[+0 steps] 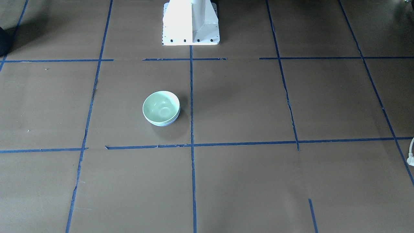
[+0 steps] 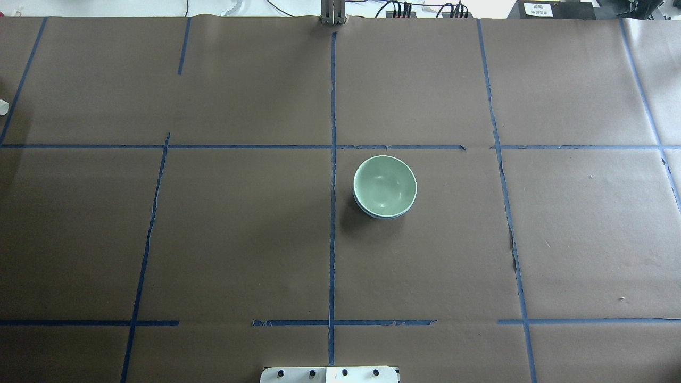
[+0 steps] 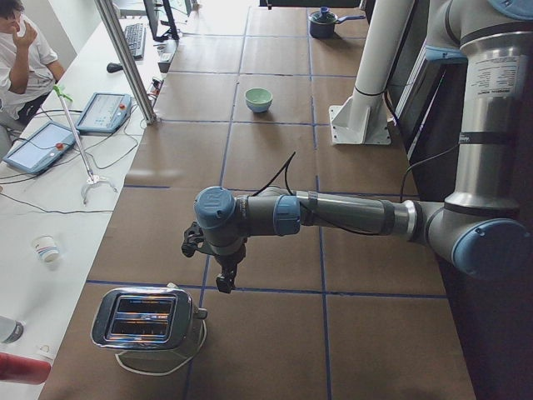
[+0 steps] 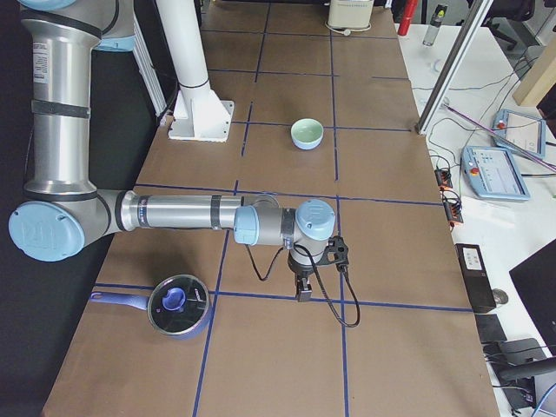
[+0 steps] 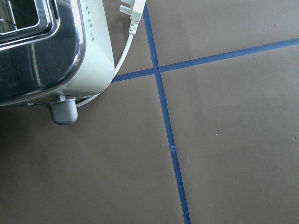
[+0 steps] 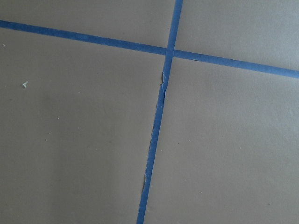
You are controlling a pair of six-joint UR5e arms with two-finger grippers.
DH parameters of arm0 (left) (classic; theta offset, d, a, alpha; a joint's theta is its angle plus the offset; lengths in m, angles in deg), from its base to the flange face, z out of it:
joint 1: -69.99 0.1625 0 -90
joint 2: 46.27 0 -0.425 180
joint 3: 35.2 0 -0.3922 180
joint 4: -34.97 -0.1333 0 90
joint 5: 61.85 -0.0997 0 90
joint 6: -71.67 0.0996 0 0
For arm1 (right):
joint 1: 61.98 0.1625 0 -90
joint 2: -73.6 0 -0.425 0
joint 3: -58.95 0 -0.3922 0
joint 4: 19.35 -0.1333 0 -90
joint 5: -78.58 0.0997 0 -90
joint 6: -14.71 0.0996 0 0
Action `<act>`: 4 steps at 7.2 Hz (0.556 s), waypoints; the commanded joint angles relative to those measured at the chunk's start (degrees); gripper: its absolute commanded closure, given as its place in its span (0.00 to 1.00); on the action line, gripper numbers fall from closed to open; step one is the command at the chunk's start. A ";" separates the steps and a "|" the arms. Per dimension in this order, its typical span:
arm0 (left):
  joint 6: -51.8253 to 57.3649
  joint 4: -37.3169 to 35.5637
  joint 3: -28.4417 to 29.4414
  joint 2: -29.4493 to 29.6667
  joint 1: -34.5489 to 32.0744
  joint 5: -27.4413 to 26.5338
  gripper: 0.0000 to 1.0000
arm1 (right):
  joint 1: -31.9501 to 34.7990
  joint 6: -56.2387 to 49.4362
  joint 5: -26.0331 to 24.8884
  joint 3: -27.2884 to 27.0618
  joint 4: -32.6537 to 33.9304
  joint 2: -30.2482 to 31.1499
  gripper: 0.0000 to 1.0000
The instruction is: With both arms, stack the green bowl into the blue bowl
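Two nested, glossy green bowl (image 1: 161, 106) inside blue bowl (image 1: 162, 124) (pale rim, seemingly)

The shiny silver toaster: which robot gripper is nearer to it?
Left. The left gripper hangs close beside the shiny silver toaster; the right gripper is at the table's opposite end.

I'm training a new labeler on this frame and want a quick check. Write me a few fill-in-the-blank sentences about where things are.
1. The ____ bowl sits nested in the blue bowl.
2. The stacked bowls lie just on the robot's ____ side of the centre tape line.
3. The left gripper hangs over the table near the ____.

Missing words: green; right; toaster.
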 commanded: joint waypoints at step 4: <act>0.00 0.00 -0.08 0.00 0.18 0.04 0.00 | -0.18 -0.09 1.59 0.03 0.00 0.03 0.00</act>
